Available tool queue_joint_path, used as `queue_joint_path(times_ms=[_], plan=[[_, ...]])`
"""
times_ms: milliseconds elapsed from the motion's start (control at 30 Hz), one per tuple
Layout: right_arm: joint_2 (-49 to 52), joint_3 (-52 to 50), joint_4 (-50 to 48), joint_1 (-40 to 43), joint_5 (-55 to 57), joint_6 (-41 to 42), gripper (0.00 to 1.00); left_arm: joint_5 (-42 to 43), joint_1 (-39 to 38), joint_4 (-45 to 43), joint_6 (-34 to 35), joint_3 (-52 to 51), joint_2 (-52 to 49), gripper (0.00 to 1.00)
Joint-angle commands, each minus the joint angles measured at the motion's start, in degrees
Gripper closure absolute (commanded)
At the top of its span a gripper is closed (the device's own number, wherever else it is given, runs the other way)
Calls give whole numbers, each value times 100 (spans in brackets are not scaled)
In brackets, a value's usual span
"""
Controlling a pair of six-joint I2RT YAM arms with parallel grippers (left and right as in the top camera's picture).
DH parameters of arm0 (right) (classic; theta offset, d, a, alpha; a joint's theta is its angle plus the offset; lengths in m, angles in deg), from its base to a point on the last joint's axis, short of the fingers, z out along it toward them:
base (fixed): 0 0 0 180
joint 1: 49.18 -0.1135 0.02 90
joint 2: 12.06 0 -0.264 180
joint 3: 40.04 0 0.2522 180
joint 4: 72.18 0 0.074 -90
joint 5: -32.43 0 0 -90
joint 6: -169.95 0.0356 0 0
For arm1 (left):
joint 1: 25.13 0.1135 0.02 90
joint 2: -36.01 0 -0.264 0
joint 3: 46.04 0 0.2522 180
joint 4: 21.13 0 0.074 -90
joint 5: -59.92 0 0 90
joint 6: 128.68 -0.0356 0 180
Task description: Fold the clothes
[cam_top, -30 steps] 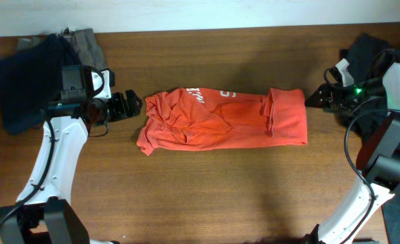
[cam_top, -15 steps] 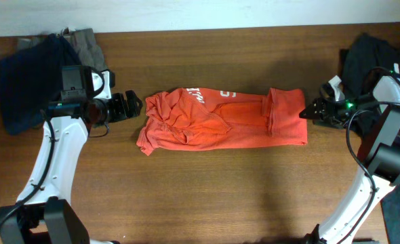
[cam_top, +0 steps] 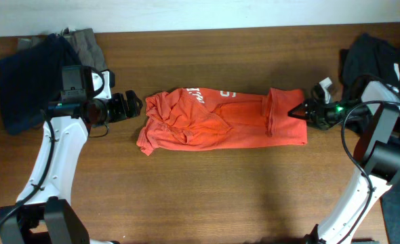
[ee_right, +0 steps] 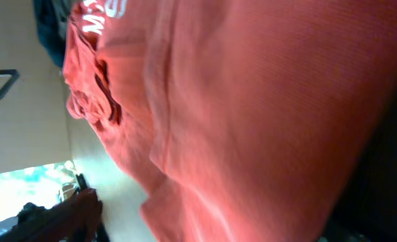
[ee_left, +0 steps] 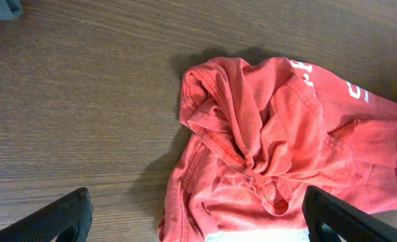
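Observation:
An orange-red T-shirt (cam_top: 220,122) with white lettering lies crumpled across the middle of the table, its right end folded over in a band (cam_top: 286,116). My left gripper (cam_top: 135,105) stands open just left of the shirt's bunched left end (ee_left: 252,148), and both fingers (ee_left: 64,216) are clear of the cloth. My right gripper (cam_top: 299,112) is at the shirt's right edge. Its jaws stand wide, and in the right wrist view the orange fabric (ee_right: 252,121) fills the space between them. One dark finger (ee_right: 67,216) shows at the lower left.
A navy garment (cam_top: 27,81) and a grey one (cam_top: 88,42) are piled at the back left corner. A black garment (cam_top: 369,54) lies at the back right, behind my right arm. The wooden table (cam_top: 207,196) has bare wood in front of the shirt.
My right gripper has moved left from near the black garment to the shirt's right edge, its jaws narrowing slightly. The left arm and the shirt have not moved.

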Motion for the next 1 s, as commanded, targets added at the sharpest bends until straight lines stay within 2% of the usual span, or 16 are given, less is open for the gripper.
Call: queue_joint_path(times_ms=[0,67,233,267,467,533,633,767,800,900,967], plan=[[339,-619,-404,-170,562,63,26,-39,-13,2,31,-7,46,1],[339,-723,-592,-142,590,282,58,-39,-13,0,31,-7,46,1],[339,-702,-748,-79,599,586,87,-39,-13,2,28,-7,46,1],[339,-667,-754,-74,597,643,96,-39,-13,2,28,-7,46,1],[337,-90,-494,42,671,1014,96,-39,-13,4,28,-7,46,1],[337,354,-109,125,957,1016,96,-42,-13,4,28,-7,46,1],[337,1220,717,140,1923,1045,96,-42,-13,2,28,-7,46,1],[275,2151,1464,66,2496,1360,96,-42,-13,-24,31,-7,46,1],[190,2345,1585,-31,2935,1574,96,-39,-13,-44,31,-7,46,1],[13,2387,1635,-411,4164,1943,96,-39,-13,-79,31,-7,46,1],[11,2374,1657,-739,4511,2087,96,-39,-13,-92,31,-7,46,1]])
